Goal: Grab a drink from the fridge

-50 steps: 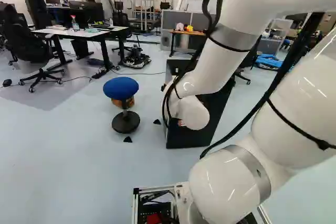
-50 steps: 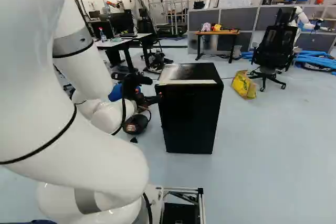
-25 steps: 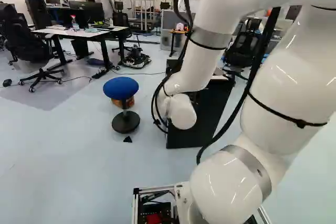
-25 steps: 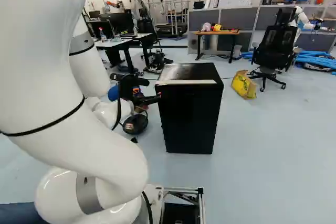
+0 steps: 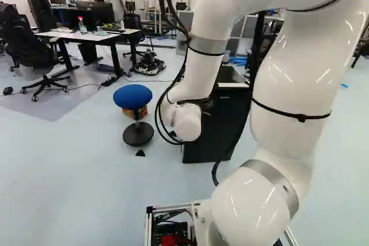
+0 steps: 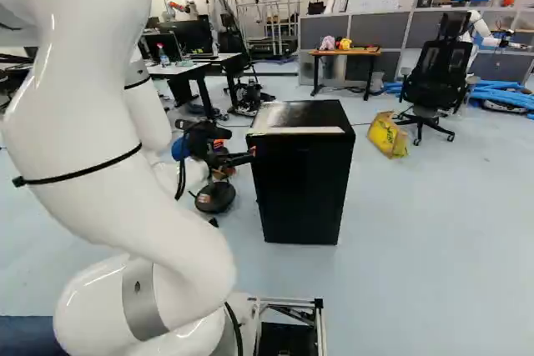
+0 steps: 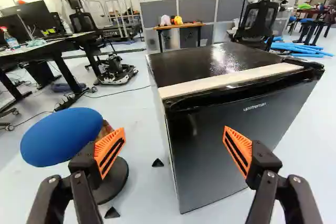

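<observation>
In the right base view my gripper [image 6: 237, 157] is beside the near left edge of the black fridge [image 6: 304, 185], which stands on the floor with its door shut. The wrist view has the gripper [image 7: 174, 148] open and nothing held. One orange pad [image 7: 239, 148] shows against the dark door [image 7: 210, 124]; the other pad [image 7: 110, 150] lies across the stool's base in that view. The fridge's side edge runs down between the two fingers. In the left base view my arm partly covers the fridge. The fridge's inside is hidden, and no drink shows in it.
A blue stool [image 5: 132, 97] stands left of the fridge, close by the gripper. Farther off are a desk [image 5: 86, 36] bearing a bottle, a small wooden table [image 6: 346, 52], an office chair [image 6: 434, 72] and a yellow bag [image 6: 387, 135]. Another robot [image 6: 477, 27] stands at the back right.
My arm's upper links and wrist have swung to the left in the left base view, uncovering more of the fridge's top. The base, fridge and stool have stayed put.
</observation>
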